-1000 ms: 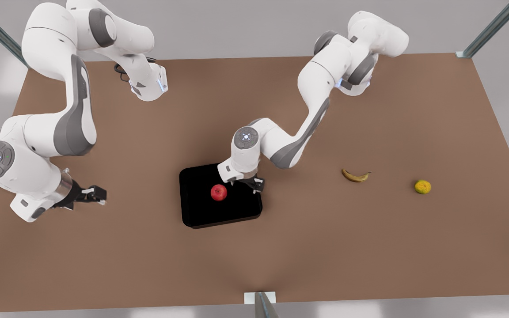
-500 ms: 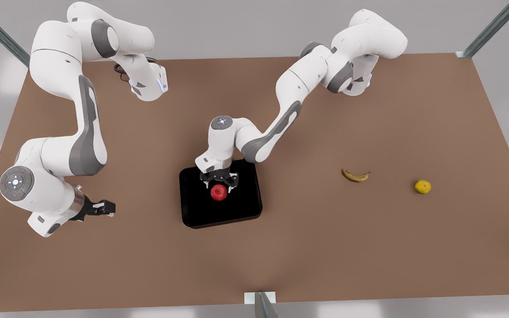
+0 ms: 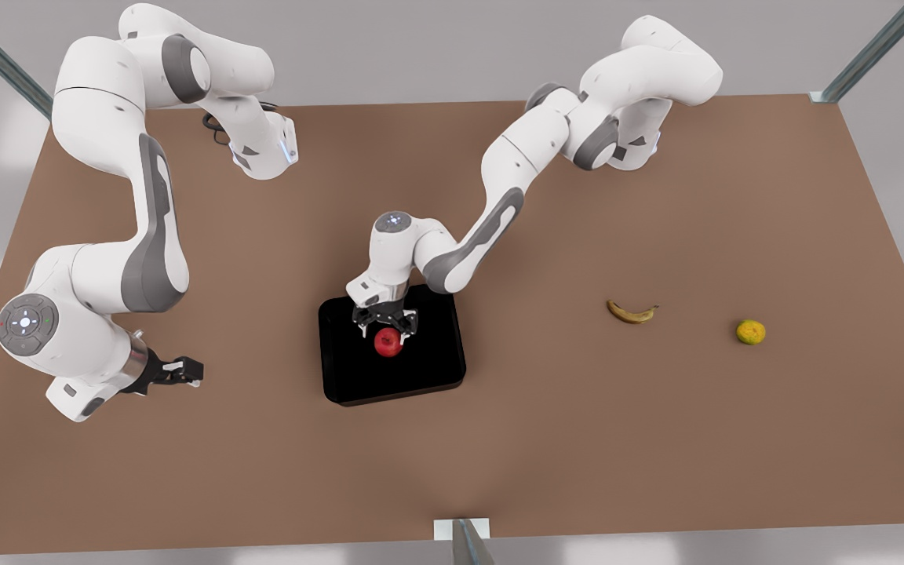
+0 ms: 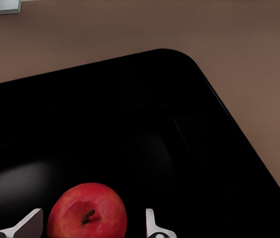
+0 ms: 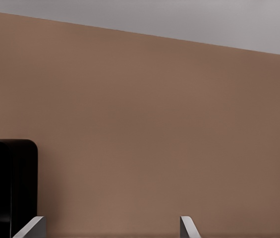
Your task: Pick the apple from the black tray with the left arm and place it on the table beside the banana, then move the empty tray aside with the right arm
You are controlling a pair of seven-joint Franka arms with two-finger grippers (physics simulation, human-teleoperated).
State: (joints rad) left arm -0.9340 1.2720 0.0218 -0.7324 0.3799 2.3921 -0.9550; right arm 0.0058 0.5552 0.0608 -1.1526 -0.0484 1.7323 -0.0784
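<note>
A red apple (image 3: 389, 343) (image 4: 87, 218) lies near the middle of the black tray (image 3: 428, 365) (image 4: 179, 99). My left gripper (image 3: 386, 325) (image 4: 91, 227) hangs open directly over the apple, one finger on each side of it, not closed on it. The banana (image 3: 632, 312) lies on the brown table toward the front view's right. My right gripper (image 3: 183, 369) (image 5: 111, 227) waits open above the table toward the front view's left, holding nothing, with a corner of the tray (image 5: 11, 183) in sight ahead of it.
A yellow-green round fruit (image 3: 751, 332) sits to the right of the banana in the front view. A metal post (image 3: 464, 541) stands at the table's near edge. Bare tabletop lies between the tray and the banana.
My left gripper swung from the tray's right edge to above the apple and dropped lower around it. The right arm shifted slightly toward the tray, then held still.
</note>
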